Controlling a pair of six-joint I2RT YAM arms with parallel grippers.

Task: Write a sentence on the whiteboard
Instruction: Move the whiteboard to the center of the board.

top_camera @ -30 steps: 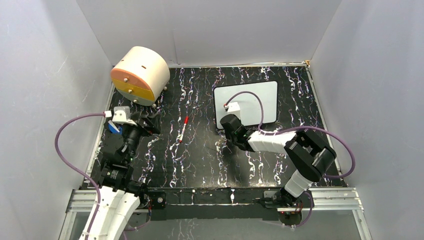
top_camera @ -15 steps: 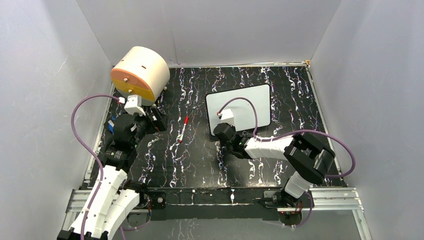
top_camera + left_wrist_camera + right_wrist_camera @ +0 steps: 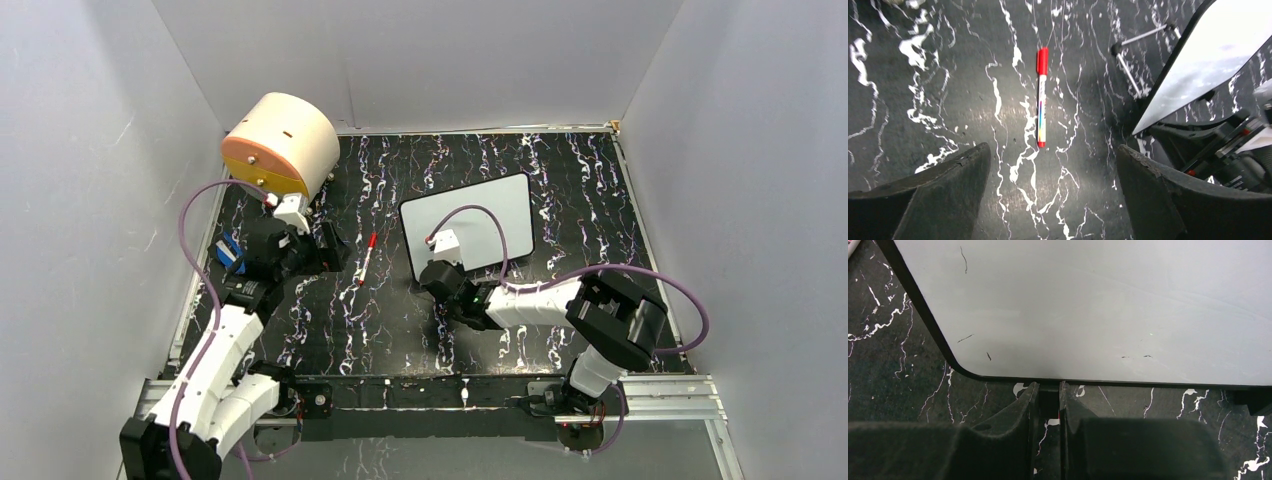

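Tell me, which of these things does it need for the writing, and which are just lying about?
For the job: the whiteboard, pinched at its rim by the right hand; the red marker, lying beside the open left hand.
Just lying about: the beige drum in the far left corner.

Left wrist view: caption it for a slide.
Open left gripper hovers over a red marker lying on the black marbled table, the whiteboard at right.
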